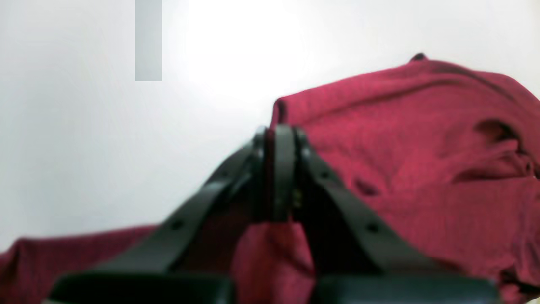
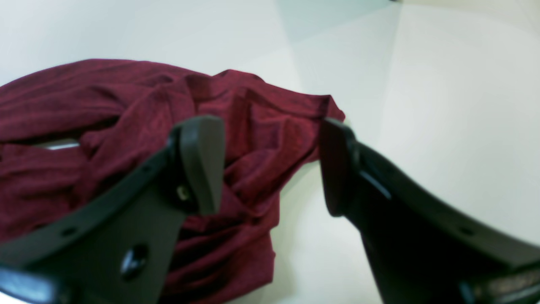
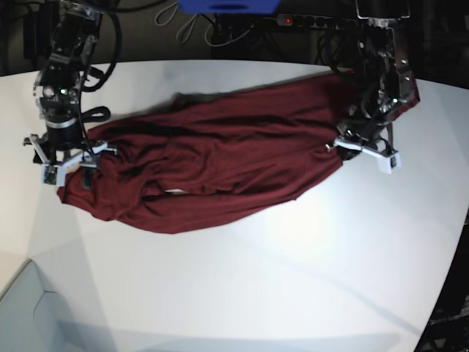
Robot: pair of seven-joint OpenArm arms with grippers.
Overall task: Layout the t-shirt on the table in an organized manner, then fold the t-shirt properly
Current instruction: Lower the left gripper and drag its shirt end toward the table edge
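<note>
White table (image 3: 242,293) carries the crumpled maroon t-shirt (image 3: 220,169) across the frame's middle.
At frame right, the left gripper (image 1: 280,169) is clenched on the t-shirt's edge; at frame left, the right gripper (image 2: 270,164) stands released over its other end.

I'm in a robotics lab/test bench setup: big plain white table (image 3: 242,293) w/ curved edge, my two arms bolted at its far side, loose cables (image 3: 192,26) and a power strip (image 3: 322,20) w/ red light behind, dark backdrop, blue box (image 3: 229,6) overhead.
</note>
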